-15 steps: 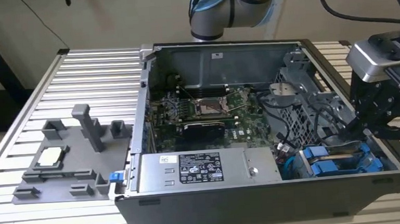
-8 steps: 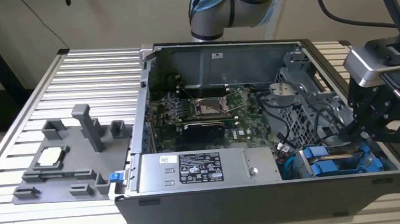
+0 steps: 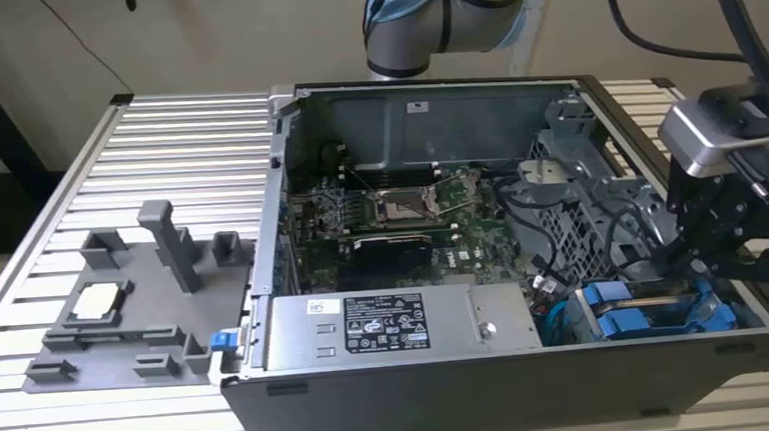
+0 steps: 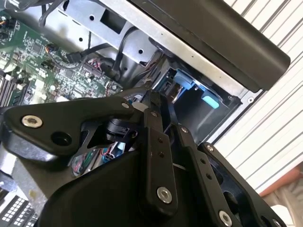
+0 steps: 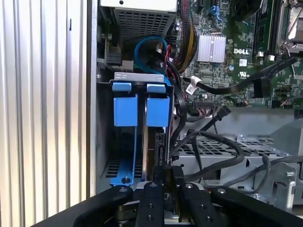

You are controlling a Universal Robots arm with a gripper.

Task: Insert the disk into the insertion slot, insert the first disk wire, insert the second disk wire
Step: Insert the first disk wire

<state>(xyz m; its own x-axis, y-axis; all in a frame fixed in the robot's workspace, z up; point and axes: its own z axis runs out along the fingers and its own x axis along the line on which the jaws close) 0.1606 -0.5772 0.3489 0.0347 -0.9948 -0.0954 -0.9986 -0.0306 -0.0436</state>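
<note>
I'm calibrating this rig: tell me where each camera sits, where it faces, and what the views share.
Exterior view: off the arm, looking down on the table and open computer case; the arm and, at the exterior view's right, the gripper show.
First wrist view: on the wrist, looking along the gripper at the blue carriers in the drive bay.
Second wrist view: on the wrist, looking past the gripper's links at the circuit board.
Shared: all three show carriers and circuit board.

Near end of the disk [image 5: 159, 146] behind the gripper [image 5: 166, 174], itself cropped at the edge.
</note>
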